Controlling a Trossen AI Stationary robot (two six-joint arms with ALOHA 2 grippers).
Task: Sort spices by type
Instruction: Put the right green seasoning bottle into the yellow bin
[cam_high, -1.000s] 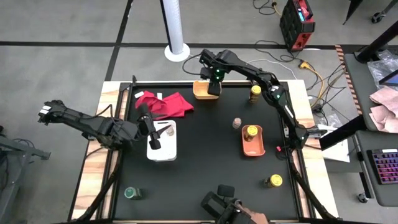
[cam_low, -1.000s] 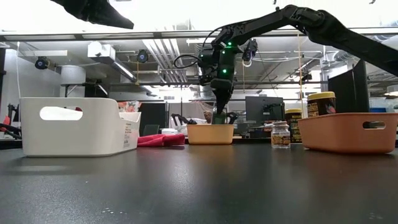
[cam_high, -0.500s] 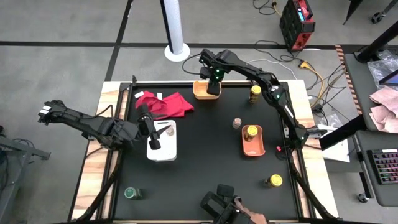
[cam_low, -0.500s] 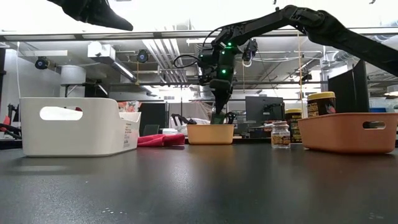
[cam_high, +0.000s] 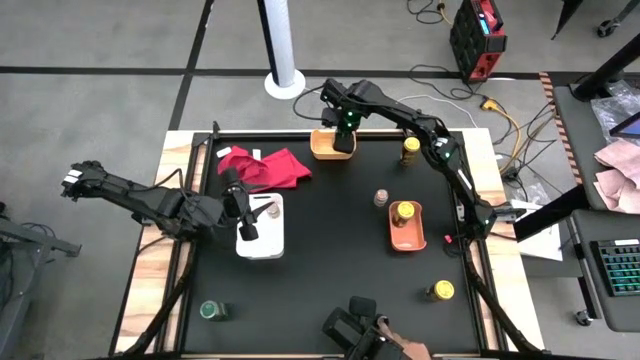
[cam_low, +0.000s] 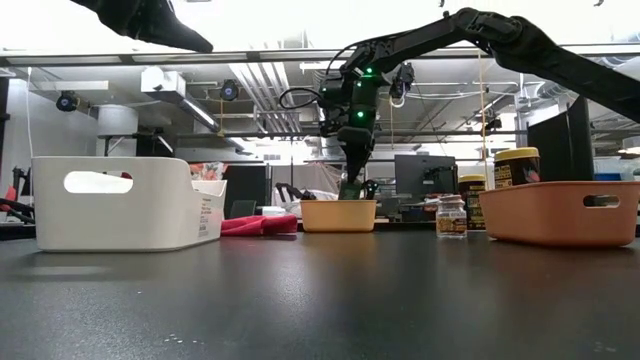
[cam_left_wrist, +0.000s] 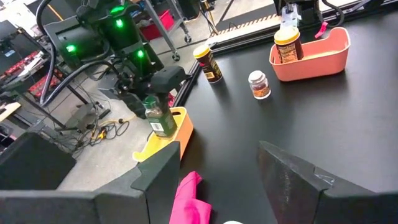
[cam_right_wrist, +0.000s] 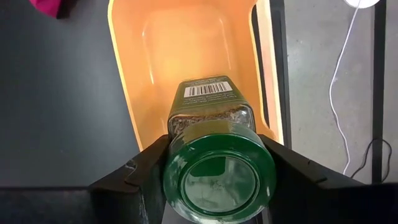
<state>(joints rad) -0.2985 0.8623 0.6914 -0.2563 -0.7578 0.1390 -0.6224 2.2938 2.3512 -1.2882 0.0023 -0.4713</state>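
My right gripper is shut on a green-lidded spice jar over the yellow tray at the table's far edge. My left gripper hangs open over the white tray, where a pinkish-brown jar lies. A second pinkish-brown jar stands on the black table. One yellow jar stands in the orange tray, another at the far right and a third near the right front. A second green-lidded jar stands at the near left. My right gripper pinches the jar at its green-lidded top, one finger on each side. The fingers come steeply from above, pointing down. The jar hangs nearly upright, lid up, with its base down inside the yellow tray. Whether the base touches the tray's floor, I cannot tell.
A red cloth lies crumpled at the far left, between the yellow and white trays. A dark device and a person's hand show at the near edge. Bare black table lies in the middle and at the front.
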